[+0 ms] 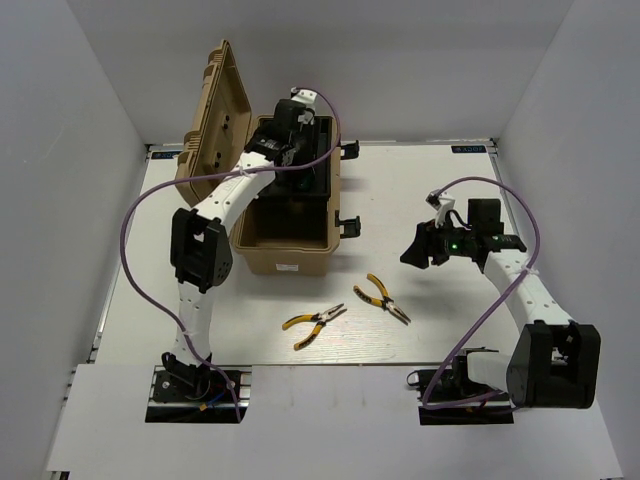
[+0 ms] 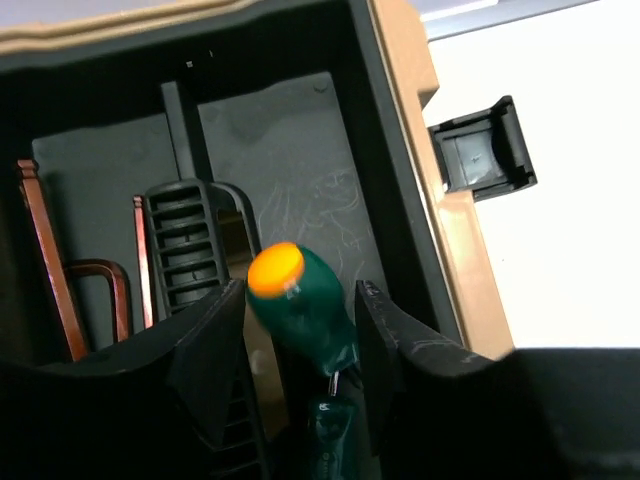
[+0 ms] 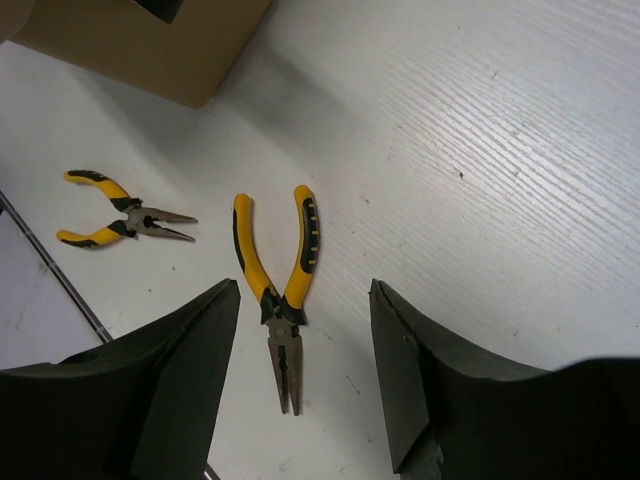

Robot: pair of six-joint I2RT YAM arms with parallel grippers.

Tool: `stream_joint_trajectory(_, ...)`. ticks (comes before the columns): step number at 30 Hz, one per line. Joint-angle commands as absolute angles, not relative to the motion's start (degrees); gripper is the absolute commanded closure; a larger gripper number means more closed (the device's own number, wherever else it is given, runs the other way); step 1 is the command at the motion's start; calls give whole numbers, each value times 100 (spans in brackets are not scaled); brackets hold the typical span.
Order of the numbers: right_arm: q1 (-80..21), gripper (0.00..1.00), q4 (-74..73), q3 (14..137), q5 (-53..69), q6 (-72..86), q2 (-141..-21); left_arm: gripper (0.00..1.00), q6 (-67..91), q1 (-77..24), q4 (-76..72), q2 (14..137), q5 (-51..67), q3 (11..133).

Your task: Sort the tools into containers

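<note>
My left arm [image 1: 222, 205] stretches forward from its base with the elbow bent. The left hand [image 2: 300, 310] tips downward, fingers partly apart; I can't tell whether they're gripping. My right arm [image 1: 522, 292] doubles back toward the left, and the right hand [image 3: 305, 300] hangs angled down, fingers spread wide, holding nothing.

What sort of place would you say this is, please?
Most likely a robotics lab test cell, not a real workshop: a white table boxed in by plain white walls, two robot arms bolted at its near edge, and a tan toolbox with two yellow-handled pliers laid out beside it.
</note>
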State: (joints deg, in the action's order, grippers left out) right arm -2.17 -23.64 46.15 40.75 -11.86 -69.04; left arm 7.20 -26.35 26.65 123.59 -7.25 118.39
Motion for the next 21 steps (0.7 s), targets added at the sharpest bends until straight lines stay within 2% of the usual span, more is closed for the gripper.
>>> stream_joint_trajectory(1, -272, 40, -2417, 4641, 4193, -1353, -7005, 40, 624, -2646, 2707, 12007, -624, 12225)
stream_joint_trajectory(2, -307, 40, -2408, 4641, 4184, -1362, -7014, 36, 624, -2646, 2707, 11954, -572, 12226)
stream_joint_trajectory(5, -386, 41, -2408, 4641, 4122, -1424, -7093, 33, 571, -2646, 2829, 11804, -449, 12278)
stream_joint_trajectory(6, -430, 42, -2417, 4649, 4105, -1441, -7110, 26, 571, -2646, 2882, 11725, -448, 12348)
stream_joint_trajectory(10, -641, 45, -2400, 4641, 3956, -1485, -7171, 25, 571, -2725, 3242, 11322, -160, 12349)
stream_joint_trajectory(12, -851, 47, -2391, 4658, 3807, -1485, -7207, 25, 571, -2725, 3296, 10684, 139, 11721)
stream_joint_trajectory(13, -974, 48, -2356, 4684, 3693, -1459, -7311, 26, 702, -2725, 2965, 10348, 523, 10837)
stream_joint_trajectory(15, -1186, 50, -2312, 4720, 3308, -1433, -7374, 33, 764, -2786, 2405, 9523, 1034, 9683)
stream_joint_trajectory(16, -1256, 50, -2294, 4728, 3218, -1415, -7461, 36, 843, -2786, 2182, 8648, 1150, 9137)
stream_joint_trajectory(17, -1387, 51, -2268, 4720, 3104, -1389, -7540, 49, 844, -2838, 2040, 8231, 1247, 8653)
stream_joint_trajectory(19, -1590, 51, -2136, 4702, 2682, -1362, -7611, 66, 739, -2839, 1881, 7501, 1589, 7492)
stream_joint_trajectory(21, -1801, 51, -2013, 4632, 2279, -1301, -7690, 70, 563, -2839, 1829, 6551, 2158, 6603)
